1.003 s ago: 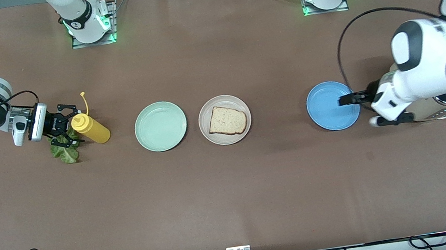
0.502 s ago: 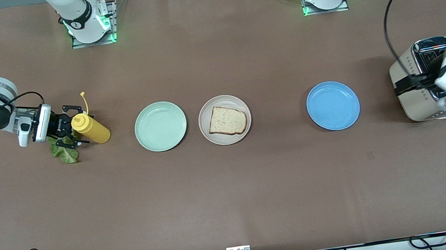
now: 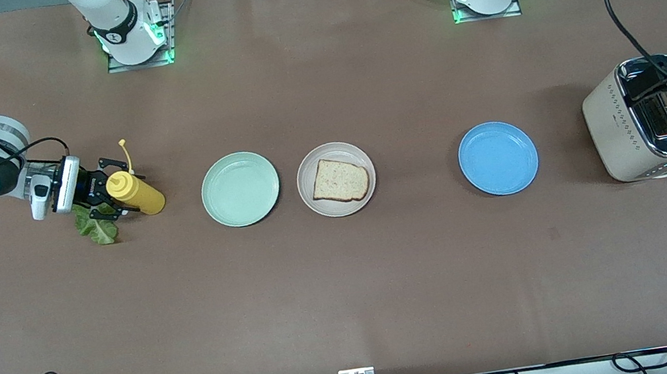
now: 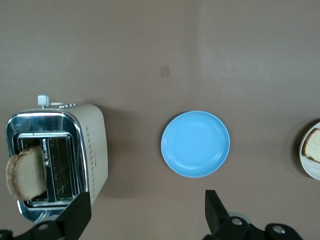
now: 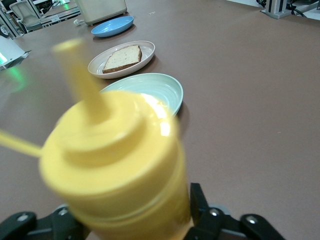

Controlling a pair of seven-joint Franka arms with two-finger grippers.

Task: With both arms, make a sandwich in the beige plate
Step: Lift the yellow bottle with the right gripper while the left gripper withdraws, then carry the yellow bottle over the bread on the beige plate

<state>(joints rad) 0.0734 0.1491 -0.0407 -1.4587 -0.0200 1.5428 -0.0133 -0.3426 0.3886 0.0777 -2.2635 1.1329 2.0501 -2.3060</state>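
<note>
bottle flanked by right gripper [image 3: 107, 195], lower left of its wrist frame
jaws spread around yellow bottle [image 3: 136, 193], grip uncertain; left gripper [image 4: 145, 212] held open over toaster [image 4: 60, 160]

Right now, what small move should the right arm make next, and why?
Probably finish closing the right gripper on the yellow squeeze bottle: its fingers flank the bottle's cap end, and the beige plate holds only one bread slice.

Glossy chrome-topped toaster [image 3: 649, 120]; matt brown table [image 3: 350, 291]; smooth plastic bottle [image 3: 135, 192].
</note>
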